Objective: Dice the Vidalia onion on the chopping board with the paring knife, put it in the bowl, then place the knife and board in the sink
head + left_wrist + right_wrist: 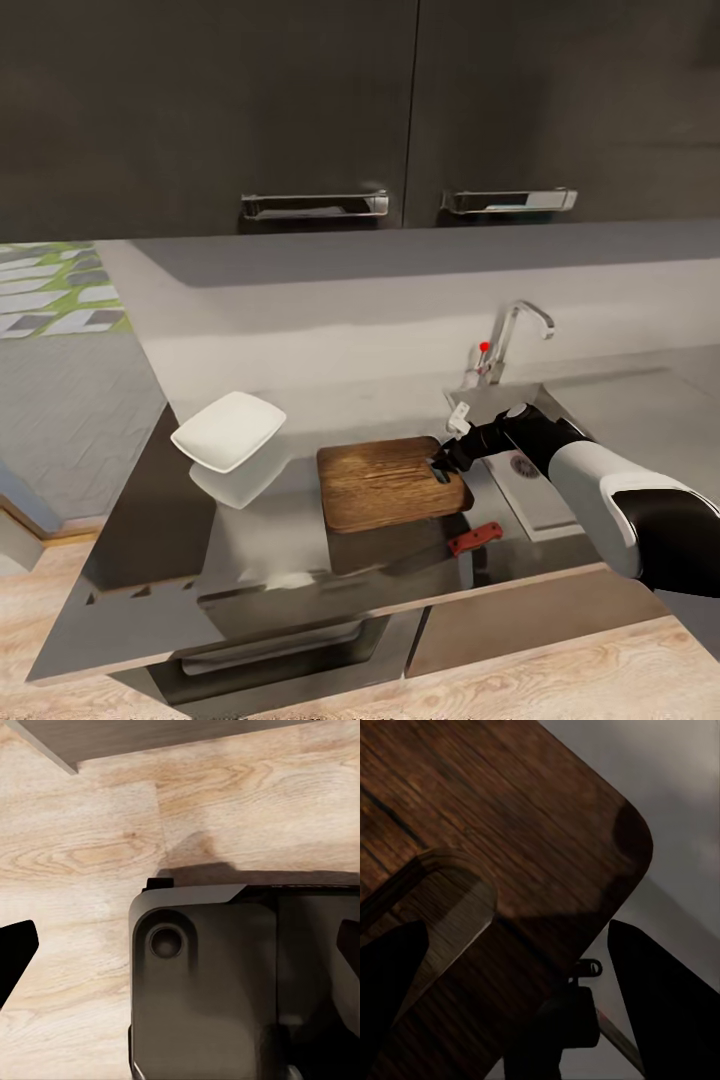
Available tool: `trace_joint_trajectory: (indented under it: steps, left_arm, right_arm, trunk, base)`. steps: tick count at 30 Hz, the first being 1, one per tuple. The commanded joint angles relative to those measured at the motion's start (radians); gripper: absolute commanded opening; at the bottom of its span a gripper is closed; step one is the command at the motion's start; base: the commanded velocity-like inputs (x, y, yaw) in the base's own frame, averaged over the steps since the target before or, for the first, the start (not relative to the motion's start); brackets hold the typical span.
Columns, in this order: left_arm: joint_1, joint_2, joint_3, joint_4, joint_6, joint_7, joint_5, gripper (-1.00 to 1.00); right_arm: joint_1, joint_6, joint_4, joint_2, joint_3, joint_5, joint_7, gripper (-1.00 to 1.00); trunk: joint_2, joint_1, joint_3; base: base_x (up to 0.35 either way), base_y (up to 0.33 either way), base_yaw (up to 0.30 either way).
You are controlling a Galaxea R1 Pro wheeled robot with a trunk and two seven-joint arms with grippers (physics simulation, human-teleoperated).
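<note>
Closest to my head camera is the right arm's white and black forearm, reaching out over the countertop, a long glossy grey run that carries everything I need. Just beyond the right gripper lies the sink, a grey steel basin with its drain showing and the chrome tap behind; I cannot see an onion in it from here. Under the gripper sits the chopping board, dark brown wood with rounded corners, its handle slot right at my fingertips, which I judge is why I am at this end: the slot gives a grip. In the wrist view the fingers stand wide apart over the board's corner, holding nothing. Well off past the board's far end is the white bowl, empty. Near the gripper on my side lies the paring knife, red-handled, by the board's edge. The left gripper is open and empty.
</note>
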Motion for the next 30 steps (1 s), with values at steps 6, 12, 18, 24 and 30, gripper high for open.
trace_joint_trajectory:
  steps: [6,12,18,24,30]
  left_arm:
    - [0.000,0.001,0.001,-0.001,-0.002,-0.001,0.000,1.00]
    - [0.000,0.002,0.001,-0.002,-0.002,-0.001,0.000,1.00]
    - [0.000,0.002,0.000,-0.003,-0.002,-0.001,0.000,1.00]
    - [0.000,0.002,0.000,-0.003,-0.002,-0.001,0.000,1.00]
    - [0.000,0.002,0.001,-0.002,-0.002,-0.001,0.000,1.00]
  right_arm:
    - [0.000,0.009,-0.002,-0.002,0.004,-0.033,0.004,-1.00]
    - [0.000,-0.016,0.009,-0.003,0.004,-0.085,0.002,-1.00]
    - [0.000,-0.026,0.020,-0.002,0.004,-0.087,-0.014,-1.00]
    - [0.000,-0.058,0.025,-0.002,0.004,-0.087,-0.037,-1.00]
    - [0.000,-0.061,0.026,-0.001,0.004,-0.088,-0.043,-1.00]
  trunk:
    - [-0.002,0.001,-0.010]
    - [-0.002,0.001,-0.011]
    - [-0.002,0.001,-0.011]
    - [-0.002,0.001,-0.013]
    - [-0.002,0.001,-0.023]
  base:
    - [0.000,0.000,0.010]
    - [0.000,0.000,0.004]
    - [0.000,0.000,0.000]
    - [0.000,0.000,0.000]
    - [0.000,0.000,0.000]
